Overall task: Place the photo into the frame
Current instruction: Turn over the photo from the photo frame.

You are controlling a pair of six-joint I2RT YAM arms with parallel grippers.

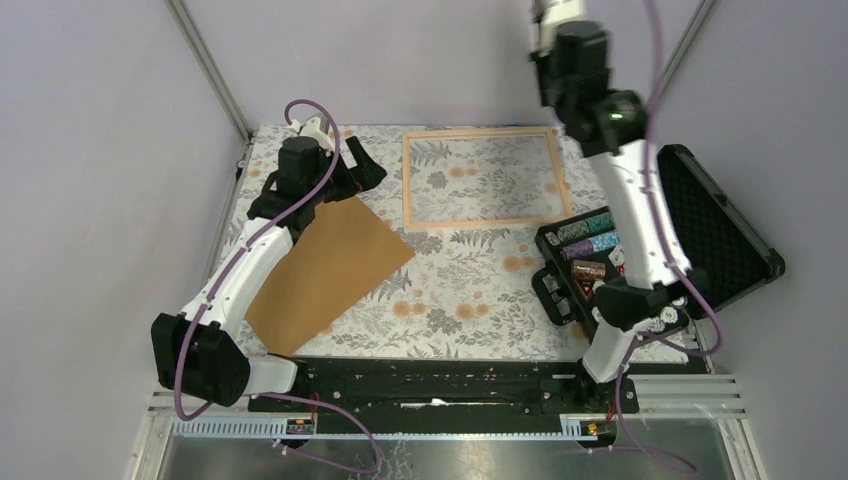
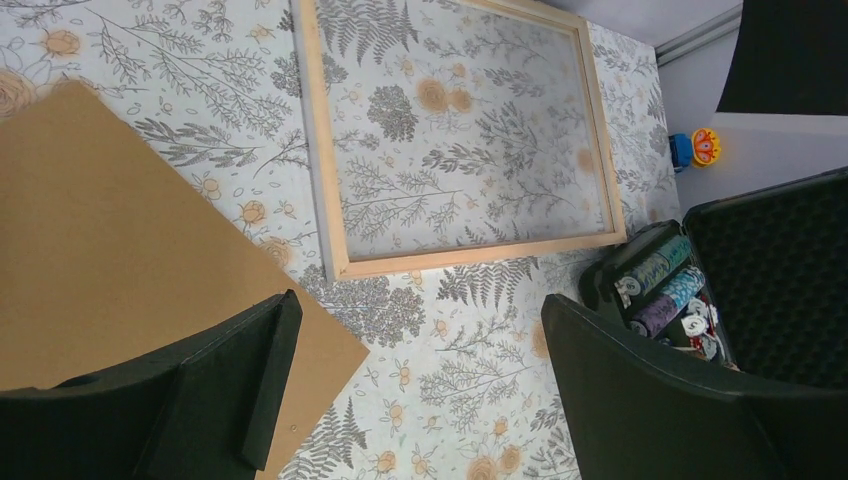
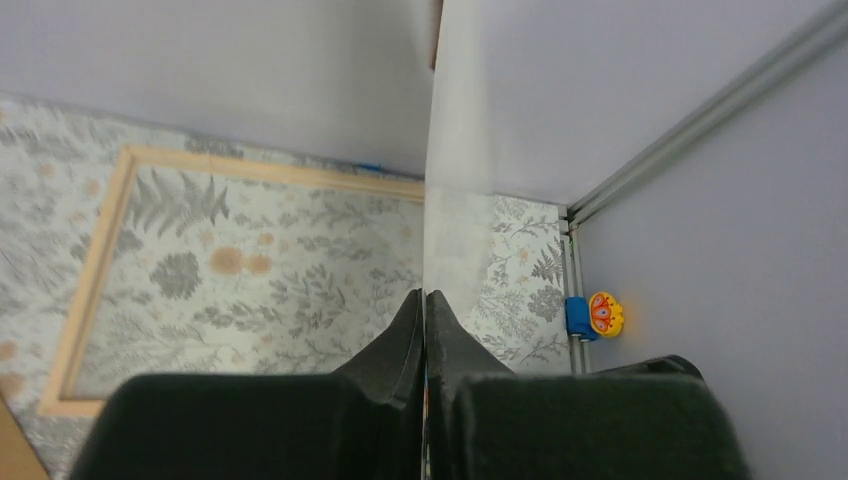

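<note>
Over the brown backing board, at its far corner, left jaws are hovering released, empty. Its long axis is slanting toward the frame, lying to the right. Right jaws are hanging clenched, farther off.

On the table, the frame lies flat at the far middle. The brown backing board lies to its near left, apart from it. The left gripper hangs over the backing board's far corner. The case sits at the right edge, chips inside. The right gripper, high over the far right, pinches a thin sheet.
</note>
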